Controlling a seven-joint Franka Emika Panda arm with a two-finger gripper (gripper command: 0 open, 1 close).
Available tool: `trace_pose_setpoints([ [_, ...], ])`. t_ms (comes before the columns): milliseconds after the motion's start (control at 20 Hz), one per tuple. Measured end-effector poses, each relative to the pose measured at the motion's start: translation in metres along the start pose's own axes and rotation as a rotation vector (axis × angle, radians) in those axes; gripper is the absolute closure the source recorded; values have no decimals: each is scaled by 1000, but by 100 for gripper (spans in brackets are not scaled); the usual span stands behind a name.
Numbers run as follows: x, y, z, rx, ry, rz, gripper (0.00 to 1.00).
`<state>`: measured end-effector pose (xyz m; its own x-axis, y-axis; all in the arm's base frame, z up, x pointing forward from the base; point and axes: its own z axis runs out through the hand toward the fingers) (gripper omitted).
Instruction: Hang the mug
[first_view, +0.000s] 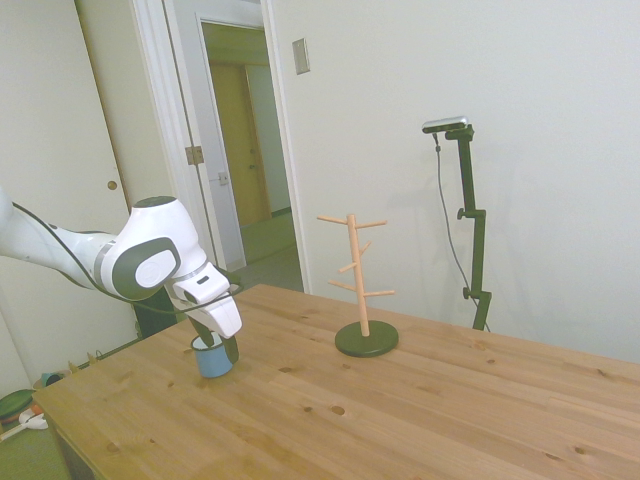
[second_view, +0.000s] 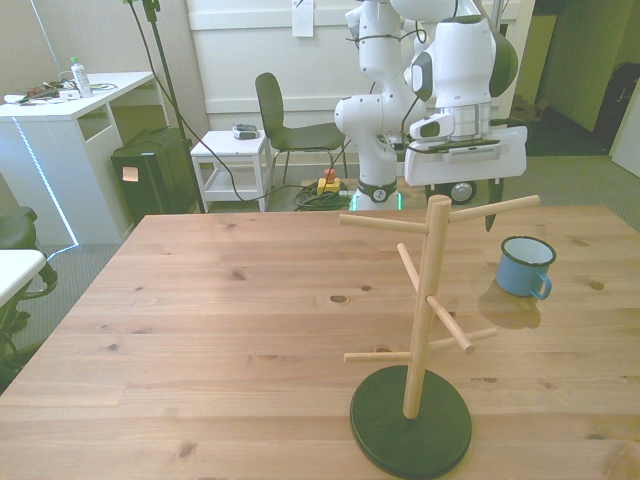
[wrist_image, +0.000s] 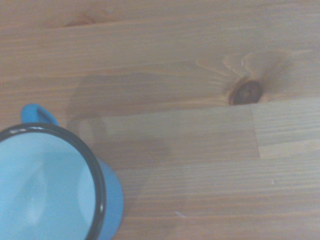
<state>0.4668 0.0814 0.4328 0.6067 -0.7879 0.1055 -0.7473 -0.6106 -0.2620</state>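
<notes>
1. Item under inspection: the small blue cylindrical enamel-look mug with a dark rim (second_view: 524, 264). It stands upright on the light wooden plank table (second_view: 220, 330), mouth up, towards the front view's right. Its loop handle points toward the near edge in the front view. The wrist view shows a pale blue interior and nothing inside.

2. Handling judgement: the mug appears to be thin enamelled metal, so probably light and rigid, with a glossy surface that could slip between hard fingers. Chipping seems a minor risk; tipping is the greater one, given the low weight.

3. Recommended hold, as a judgement: pinch the wall across the rim, on the side opposite the handle, leaving the loop free to pass over a peg.

4. Pincer: the white two-finger gripper (first_view: 216, 347) is low over the table. In the side view one dark finger hangs beside the mug's wall. The fingers are spread.

5. Relation: the mug sits just below and beside the gripper, off centre in the wrist view. Contact cannot be confirmed.

6. Destination: the pale wooden peg stand on a dark round base (second_view: 421, 330) stands well apart from the mug, no mug hanging on it.
</notes>
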Motion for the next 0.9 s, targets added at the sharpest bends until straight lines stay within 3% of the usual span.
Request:
trace_pose_setpoints([
  [250, -8, -20, 7, 20, 3, -3, 0],
  [800, -25, -46, 51, 30, -17, -26, 0],
  [850, -27, -48, 54, 26, -19, -29, 100],
  [900, -28, -49, 57, 22, -22, -33, 100],
])
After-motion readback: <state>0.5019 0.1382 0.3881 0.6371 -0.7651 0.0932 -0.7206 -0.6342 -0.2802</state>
